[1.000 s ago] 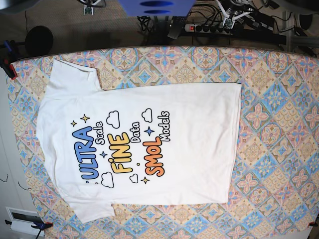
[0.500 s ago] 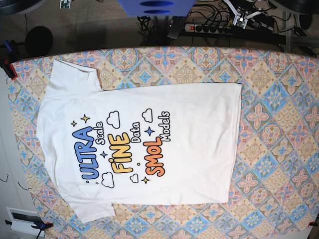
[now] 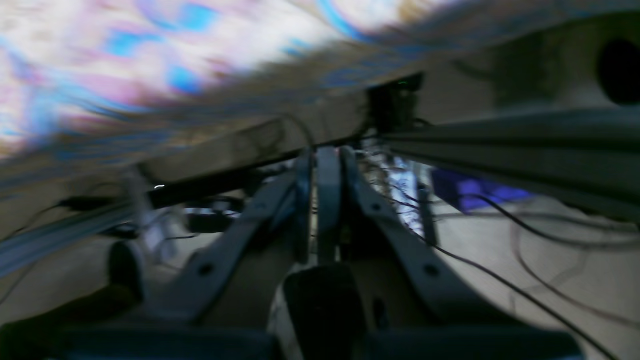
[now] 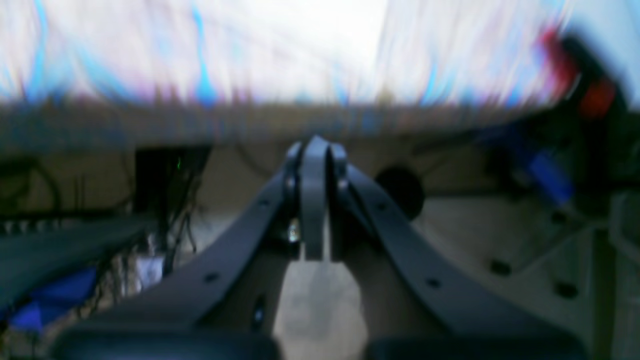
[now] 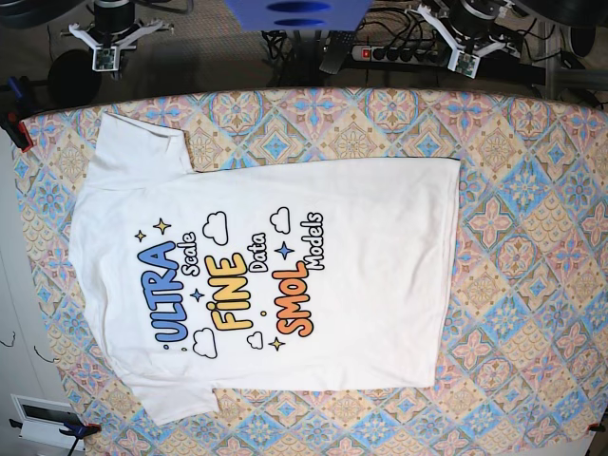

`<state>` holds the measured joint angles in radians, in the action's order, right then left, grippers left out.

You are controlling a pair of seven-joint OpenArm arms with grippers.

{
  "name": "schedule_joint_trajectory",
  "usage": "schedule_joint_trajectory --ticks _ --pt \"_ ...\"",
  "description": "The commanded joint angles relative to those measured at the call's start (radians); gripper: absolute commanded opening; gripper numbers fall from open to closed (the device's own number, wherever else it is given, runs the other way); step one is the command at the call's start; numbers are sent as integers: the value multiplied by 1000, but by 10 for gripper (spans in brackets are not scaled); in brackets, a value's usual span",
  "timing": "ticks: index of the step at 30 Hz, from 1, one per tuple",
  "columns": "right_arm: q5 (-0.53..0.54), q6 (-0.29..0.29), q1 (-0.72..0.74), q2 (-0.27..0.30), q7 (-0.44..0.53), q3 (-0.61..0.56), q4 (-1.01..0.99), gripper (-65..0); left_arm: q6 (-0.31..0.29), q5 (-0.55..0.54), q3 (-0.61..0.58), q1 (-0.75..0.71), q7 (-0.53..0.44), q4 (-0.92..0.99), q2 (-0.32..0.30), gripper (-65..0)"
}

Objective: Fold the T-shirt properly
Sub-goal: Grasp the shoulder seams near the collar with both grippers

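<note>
Patterned tabletop (image 5: 532,266) fills most of the base view, with the T-shirt (image 5: 380,275) laid flat, print up, collar end toward 9 o'clock. Left end effector (image 3: 320,165) and right end effector (image 4: 312,150) are both pressed together, holding nothing, off the 12 o'clock edge.

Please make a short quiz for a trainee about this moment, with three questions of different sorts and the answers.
1. True or false: the T-shirt lies print side up on the patterned tablecloth.
2. In the base view, which edge are both grippers near? A) top B) bottom C) right
3. Fill in: the left gripper and the right gripper have their jaws ____.

Key: 1 true; 2 A; 3 shut, nothing held.
</note>
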<state>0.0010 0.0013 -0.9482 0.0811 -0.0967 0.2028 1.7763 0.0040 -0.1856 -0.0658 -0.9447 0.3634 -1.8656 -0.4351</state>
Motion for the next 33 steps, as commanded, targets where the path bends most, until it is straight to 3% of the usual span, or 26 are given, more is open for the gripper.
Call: schedule_joint_trajectory --ticks 1,7,14,19,22,26,33 --pt "1 -4 -24 4 -15 2 33 -650 -2 -2 10 -13 -13 -25 -6 -639" --pt "1 -4 -19 4 -130 -53 102 -650 -2 -4 19 68 -7 -32 -5 -639" --pt "1 -4 36 3 -142 -102 102 -650 -2 -5 17 149 -5 -32 -1 -637" --pt "1 -4 68 3 -142 -124 102 -647 -2 -5 21 237 124 -30 38 -549" --pt "1 -4 110 3 -194 -124 102 -600 -2 -5 17 278 185 -30 46 -500" --pt "1 -4 182 3 -294 -124 102 -519 -2 -5 13 321 190 -29 57 -477" --pt "1 -4 212 3 -309 -124 104 -446 -2 -7 21 327 190 -29 69 -468"
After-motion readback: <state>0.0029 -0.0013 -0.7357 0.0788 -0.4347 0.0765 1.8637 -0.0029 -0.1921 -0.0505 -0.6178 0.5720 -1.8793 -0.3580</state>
